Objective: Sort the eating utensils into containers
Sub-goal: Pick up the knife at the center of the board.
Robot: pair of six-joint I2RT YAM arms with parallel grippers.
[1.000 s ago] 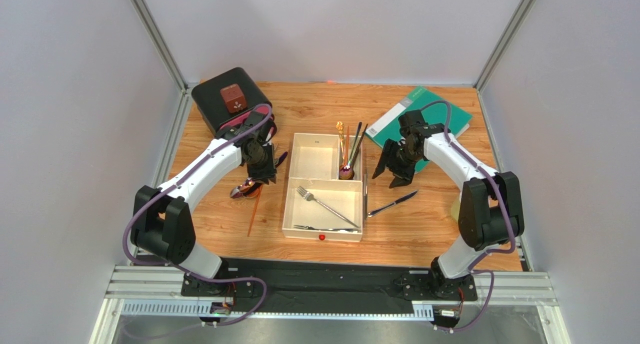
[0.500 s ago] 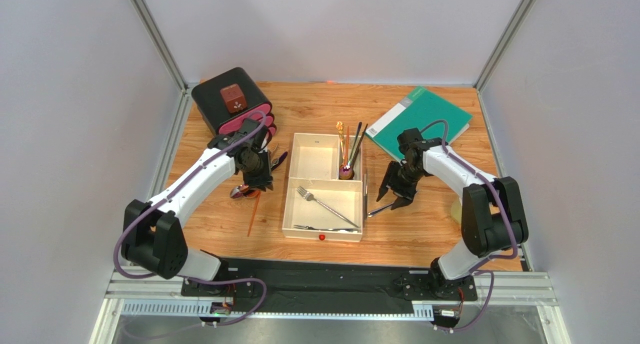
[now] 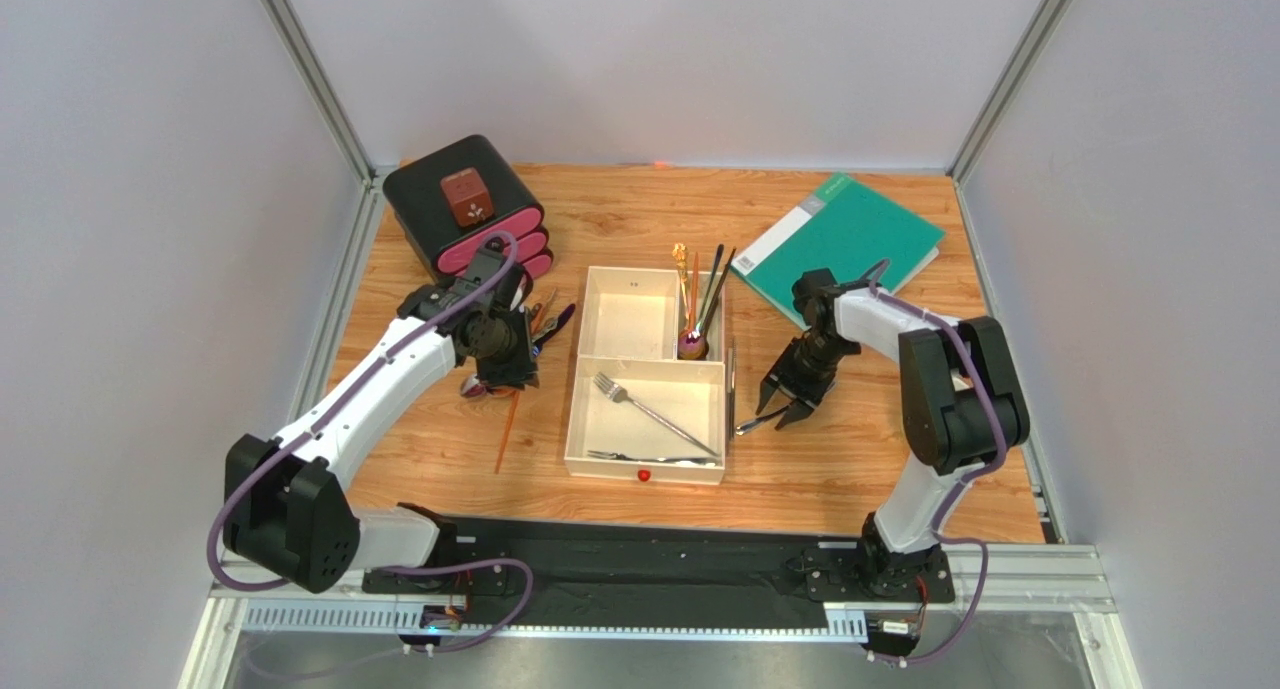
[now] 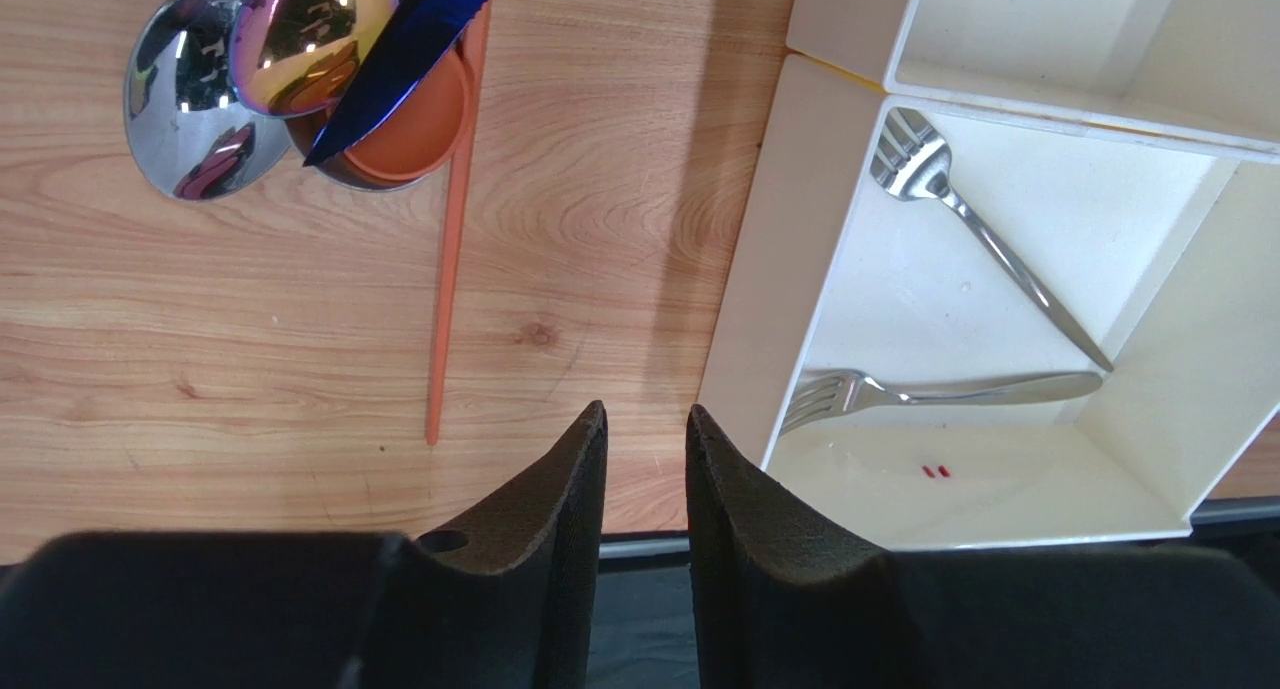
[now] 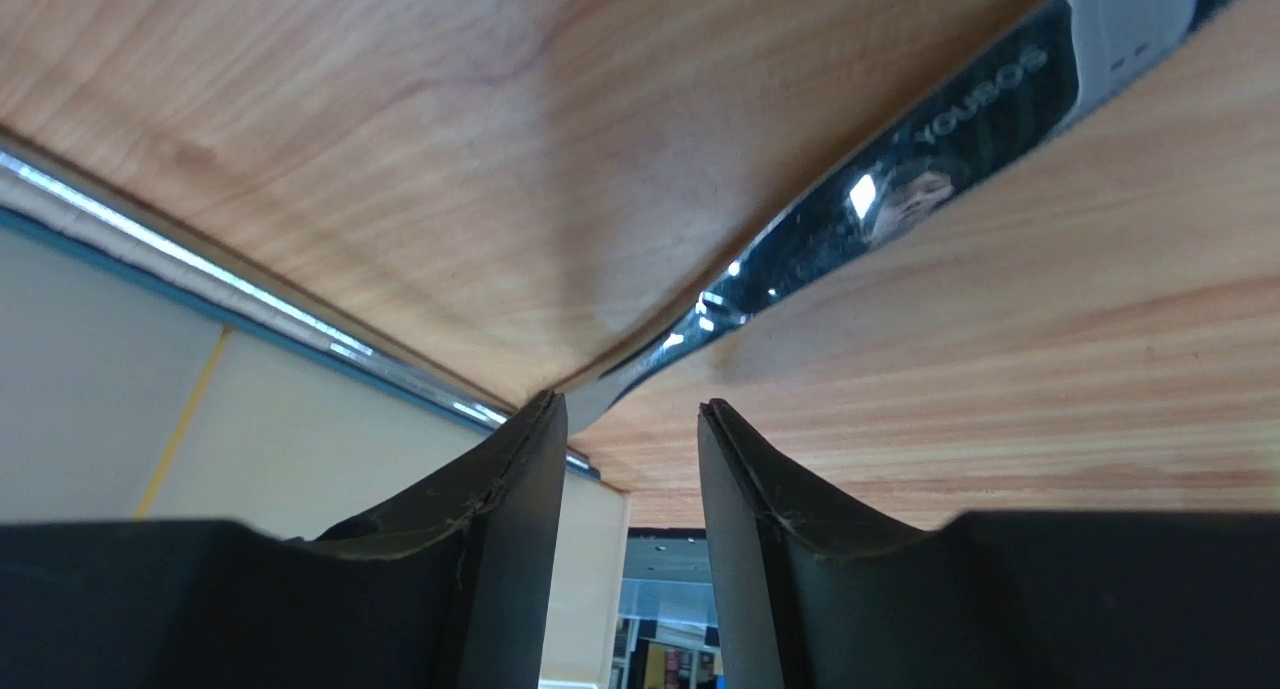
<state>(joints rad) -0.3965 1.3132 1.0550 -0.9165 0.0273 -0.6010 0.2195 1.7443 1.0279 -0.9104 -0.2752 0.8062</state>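
utensils still out include the black utensil (image 5: 932, 149) lying just right of the tray (image 3: 646, 473): the right gripper (image 5: 631, 404) straddles its slim end with jaws apart, so close squarely across the shaft and lift level. the left gripper (image 4: 646, 419) hovers slightly parted, empty. the large compartment (image 3: 609, 427) holds two silver forks (image 4: 932, 394); the far right small one holds gold, black and purple pieces (image 3: 694, 307).

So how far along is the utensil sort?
Done: two silver forks lie in the tray's large compartment, and a bunch of utensils sits in a small one. In hand: the right tool straddles the dark knife on the table, not lifted. To do: spoons, blue knife and orange chopstick beside the tray.
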